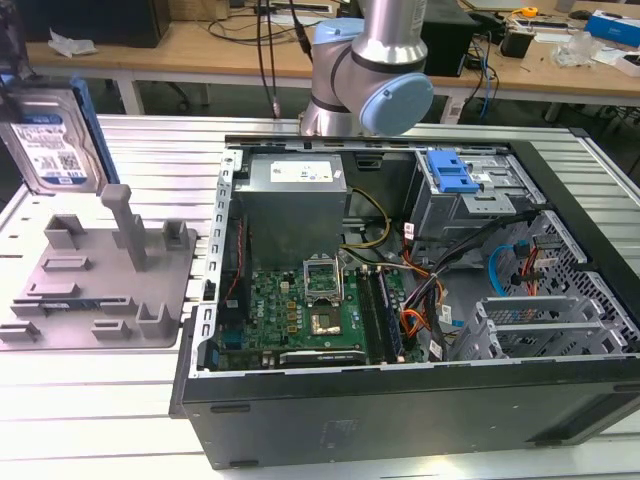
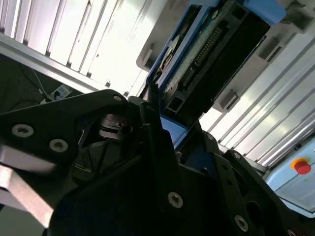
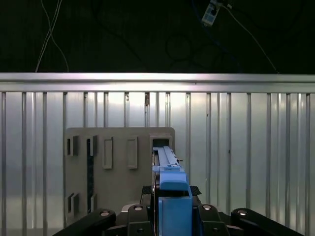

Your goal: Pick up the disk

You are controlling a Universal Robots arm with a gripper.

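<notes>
**One disk lifted, held over the fixture**

One disk [image 1: 55, 140] hangs upright above the grey fixture [image 1: 95, 275] at the exterior view's left, clear of its posts; label faces the camera, blue rail along one edge; the fingers [image 2: 155, 123] are clamped on the disk in the second wrist view; first wrist view looks down the disk's edge [image 3: 170, 187] onto the fixture and ribbed tabletop [image 3: 246, 147]; open computer case [image 1: 420, 300] sits beside the fixture.

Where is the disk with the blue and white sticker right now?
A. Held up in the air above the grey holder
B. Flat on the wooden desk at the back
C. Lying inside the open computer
A: in the exterior view the disk hangs upright above the grey fixture, clear of it, and in the first wrist view the gripper is clamped on the disk's blue-railed edge.
</notes>
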